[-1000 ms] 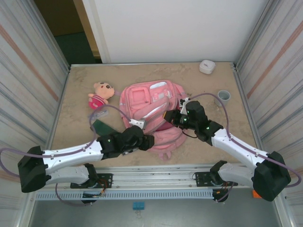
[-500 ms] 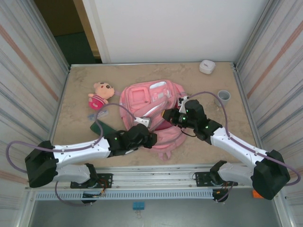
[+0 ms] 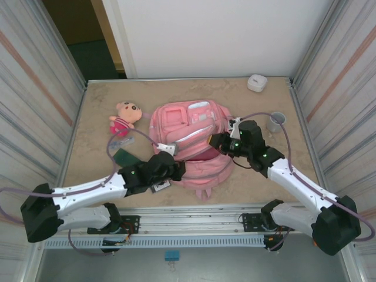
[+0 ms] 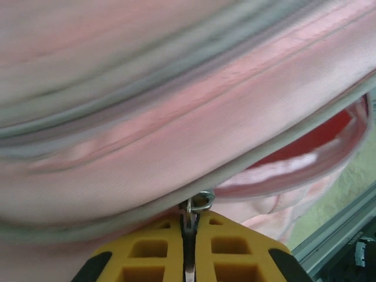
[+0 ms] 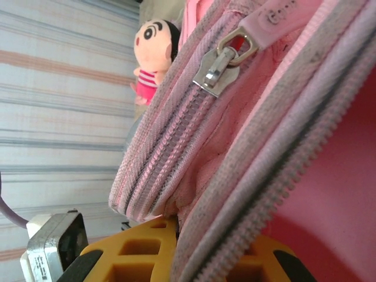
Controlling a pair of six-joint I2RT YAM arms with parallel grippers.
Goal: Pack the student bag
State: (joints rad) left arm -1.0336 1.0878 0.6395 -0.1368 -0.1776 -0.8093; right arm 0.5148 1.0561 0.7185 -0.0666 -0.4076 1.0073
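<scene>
Close-up blur across the student bag (image 4: pixel 176 147); green item (image 3: pixel 124 157) partly covered beneath the left arm (image 3: pixel 88 191)

Refer to the desk (image 3: pixel 94 106): its surface is sand-coloured and mottled, with a metal rail along the near edge. The student bag (image 3: pixel 182 126), a pink backpack, lies flat near the centre. Just beside it, to the left, you find a plush doll (image 3: pixel 124 116) in a pink dress. A dark green flat item (image 3: pixel 125 157) lies between the doll and the near edge, partly hidden. A small white case (image 3: pixel 257 83) sits at the far edge. A grey cup (image 3: pixel 276 121) stands upright near the right edge, apart from the bag.
</scene>
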